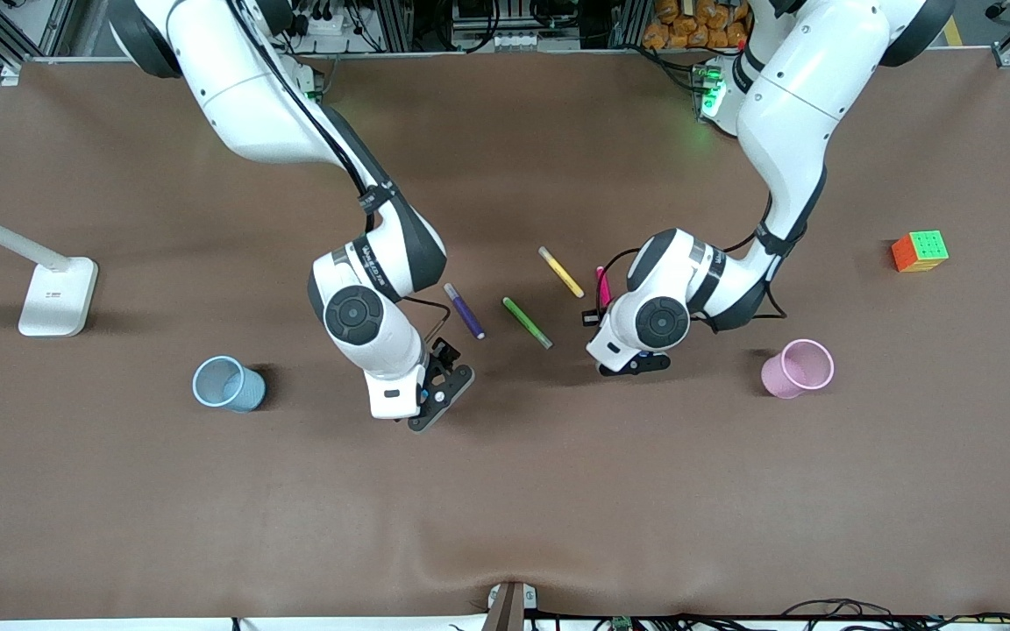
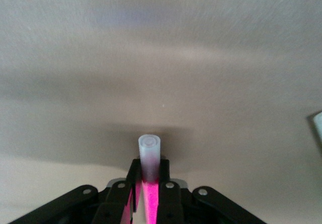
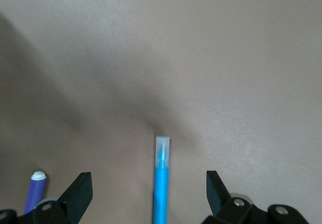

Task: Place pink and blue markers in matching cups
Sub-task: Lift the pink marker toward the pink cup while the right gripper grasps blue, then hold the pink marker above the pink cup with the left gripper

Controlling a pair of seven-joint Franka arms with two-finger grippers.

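The slim magenta-pink marker (image 2: pixel 149 183) is clamped between the fingers of the left gripper (image 2: pixel 147 194), its long axis pointing straight out past them. The slim bright blue marker (image 3: pixel 161 183) lies lengthwise between the wide-apart fingers of the right gripper (image 3: pixel 149 191), ungrasped.

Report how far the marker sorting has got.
Done: nothing yet; the blue cup and pink cup show no marker in them. In hand: the left claw is shut on the pink marker, and the right claw is open around the blue marker lying on the table. Left: grip the blue marker, carry both markers over, and drop each into its matching cup.
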